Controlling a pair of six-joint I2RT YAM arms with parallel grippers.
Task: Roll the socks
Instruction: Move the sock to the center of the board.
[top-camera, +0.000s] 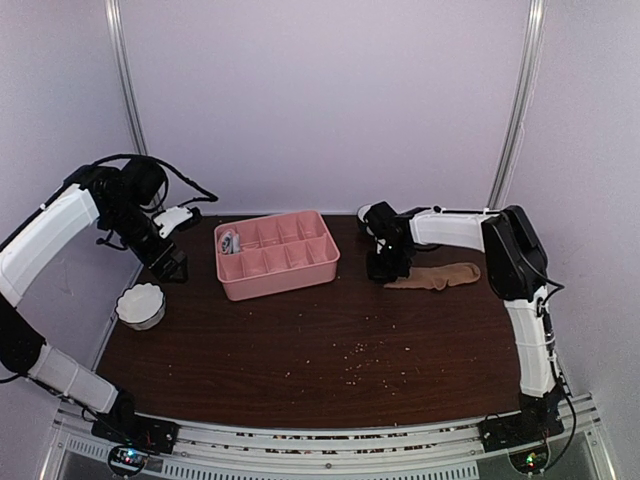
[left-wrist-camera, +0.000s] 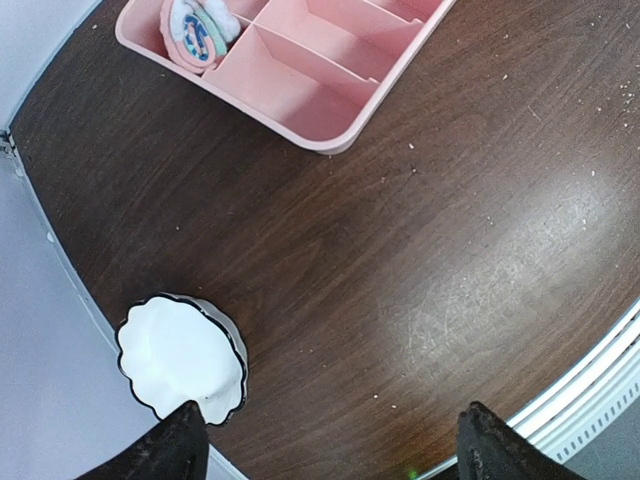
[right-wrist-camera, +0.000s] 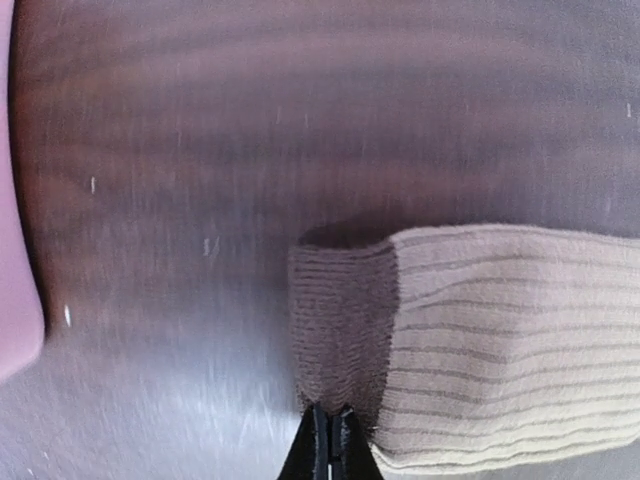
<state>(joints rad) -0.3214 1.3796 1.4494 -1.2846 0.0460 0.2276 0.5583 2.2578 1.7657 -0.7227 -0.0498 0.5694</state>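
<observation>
Pinching down just right of the counter's middle, toward the back, the right pincer (right-wrist-camera: 328, 445) has its tips pressed together at the corner of the tan sock's (right-wrist-camera: 500, 340) darker cuff. Whether any fabric is caught between them cannot be told from the wrist view. The sock lies flat and stretched out to the right, cuff end toward the pink tray (top-camera: 280, 282). That probably makes the cuff the natural place to start a roll: a grip there lets the arm fold the end over and wind along the sock's length.

The pink patterned sock (left-wrist-camera: 197, 30) sits bundled in the tray's far-left corner compartment, so that half of the job looks done, and the tan sock is the one left.

The left pincer (left-wrist-camera: 335, 450) hangs wide apart and holding nothing, above the counter's left edge near a small white scalloped bowl (left-wrist-camera: 180, 355). It is well apart from the tan sock, seemingly parked out of the way. Rolling soft fabric with one grip risks the free end dragging, so the next move likely calls for a slow, low turn.
</observation>
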